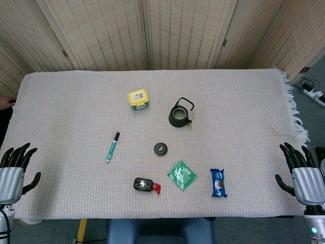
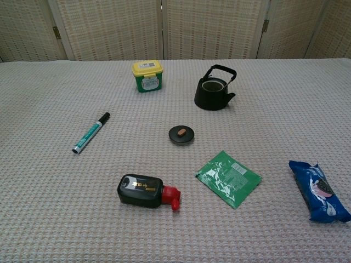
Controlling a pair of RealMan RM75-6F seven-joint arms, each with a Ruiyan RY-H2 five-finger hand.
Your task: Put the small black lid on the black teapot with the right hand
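Note:
The black teapot stands upright and uncovered behind the table's middle, its handle raised. The small black lid, with a brown knob on top, lies flat on the cloth in front of the teapot and slightly to its left. My right hand hovers at the table's right front corner with fingers spread, holding nothing, far from the lid. At the left front corner my left hand is likewise open and empty. Neither hand shows in the chest view.
On the woven cloth lie a yellow-lidded tub, a green marker, a black bottle with a red cap, a green sachet and a blue snack packet. Folding screens stand behind the table.

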